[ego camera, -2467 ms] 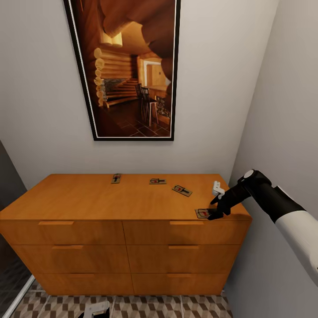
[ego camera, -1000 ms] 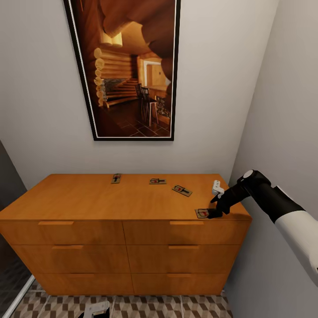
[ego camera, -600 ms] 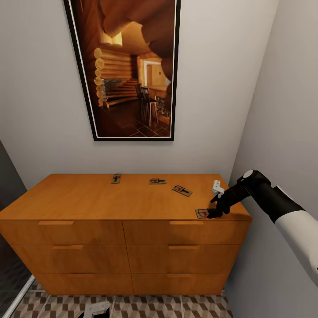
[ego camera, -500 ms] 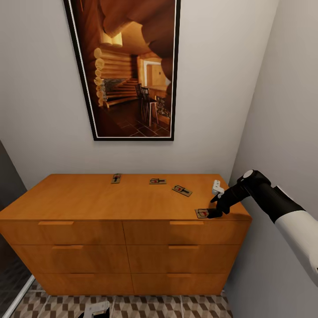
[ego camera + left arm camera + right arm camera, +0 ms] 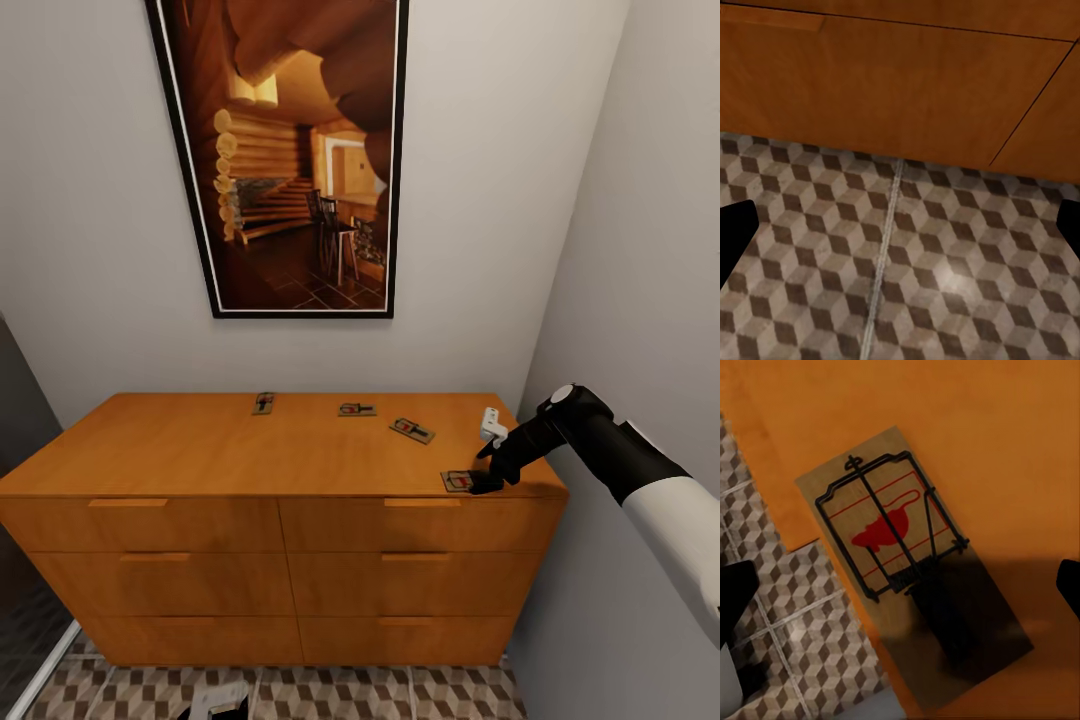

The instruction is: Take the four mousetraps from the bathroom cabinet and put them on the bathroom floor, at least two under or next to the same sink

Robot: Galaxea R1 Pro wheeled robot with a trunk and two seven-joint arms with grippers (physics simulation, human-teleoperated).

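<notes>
Four mousetraps lie on top of the orange-brown cabinet point(image 5: 200, 450): one at the back point(image 5: 263, 403), one right of it point(image 5: 356, 409), a third point(image 5: 412, 430) further right, and one at the front right corner point(image 5: 458, 481). My right gripper point(image 5: 487, 482) hangs directly over that corner mousetrap point(image 5: 900, 547), which lies just inside the cabinet's front edge. The right gripper point(image 5: 900, 585) is open, with one dark fingertip point(image 5: 735, 589) on each side, wide of the board. Low in front of the drawers, my left gripper point(image 5: 222, 702) is open point(image 5: 900, 225) over the bathroom floor point(image 5: 945, 262).
A large framed picture point(image 5: 300, 150) hangs on the wall behind the cabinet. A grey side wall point(image 5: 640, 250) stands close on the right, against the cabinet's end. Cube-patterned floor tiles point(image 5: 400, 695) run along the drawer fronts. A dark panel point(image 5: 15, 560) stands at the left.
The view has shifted very slightly. My right gripper stays over the front right mousetrap, barely moved. The mousetraps lie where they were.
</notes>
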